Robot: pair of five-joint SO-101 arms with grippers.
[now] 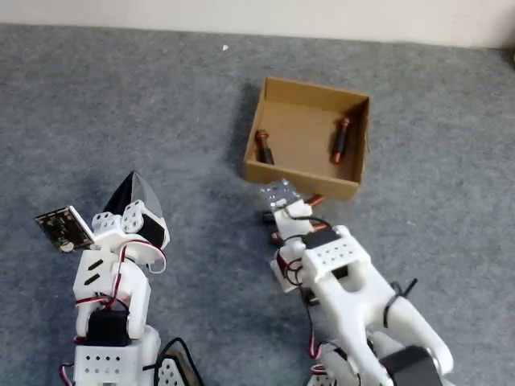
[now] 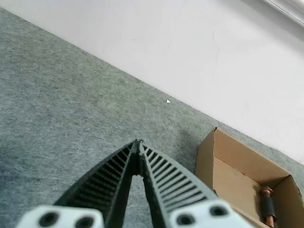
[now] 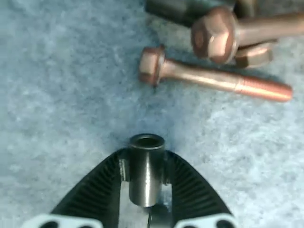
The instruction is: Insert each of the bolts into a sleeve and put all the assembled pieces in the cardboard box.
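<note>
My right gripper point(image 3: 146, 160) is shut on a dark metal sleeve point(image 3: 145, 178), which points out past the fingertips with its open end showing. Just beyond it on the carpet lies a copper bolt point(image 3: 213, 80), with two more bolts point(image 3: 216, 33) and another dark sleeve point(image 3: 178, 9) heaped farther on. In the high view this gripper point(image 1: 278, 215) sits just in front of the cardboard box point(image 1: 354, 186), which holds two assembled pieces point(image 1: 264, 147) point(image 1: 340, 139). My left gripper point(image 2: 138, 146) is shut on nothing, raised over bare carpet left of the box point(image 2: 205, 156).
Grey carpet covers the whole table, with open room left of the box and behind it. A white wall point(image 2: 199, 52) borders the far edge. A bolt tip point(image 1: 315, 199) pokes out beside the right gripper near the box's front wall.
</note>
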